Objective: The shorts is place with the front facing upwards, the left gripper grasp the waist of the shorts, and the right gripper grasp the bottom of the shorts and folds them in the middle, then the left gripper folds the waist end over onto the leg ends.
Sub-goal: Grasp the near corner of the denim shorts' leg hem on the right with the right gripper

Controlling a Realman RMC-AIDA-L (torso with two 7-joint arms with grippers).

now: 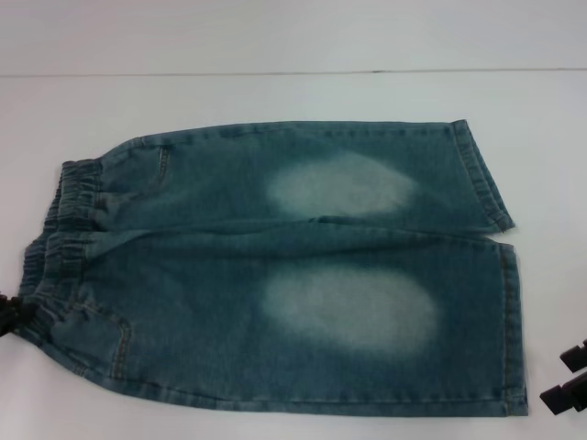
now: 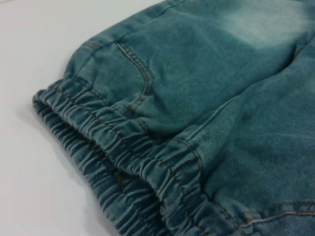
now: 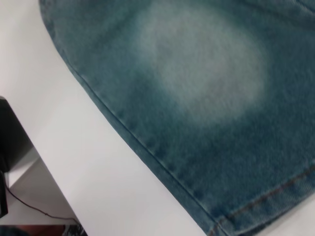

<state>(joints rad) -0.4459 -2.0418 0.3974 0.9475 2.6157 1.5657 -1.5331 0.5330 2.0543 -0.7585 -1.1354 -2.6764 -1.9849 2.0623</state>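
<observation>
Shorts (image 1: 284, 270) lie flat on the white table (image 1: 275, 101), waistband (image 1: 55, 238) at 9 o'clock, leg ends (image 1: 504, 275) at 3 o'clock. Left gripper (image 1: 11, 316) touches the waistband (grip: cannot tell). Right gripper (image 1: 570, 376) sits open at 4 o'clock, just beside the leg ends, holding nothing.

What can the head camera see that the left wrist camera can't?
Only the head view shows the whole shorts, both leg ends, two pale patches, and both hands: the left hand by the waistband, the right hand near the leg end. Only the left wrist view shows the waistband gathers and pocket stitching close up. Both show denim on the white table.
</observation>
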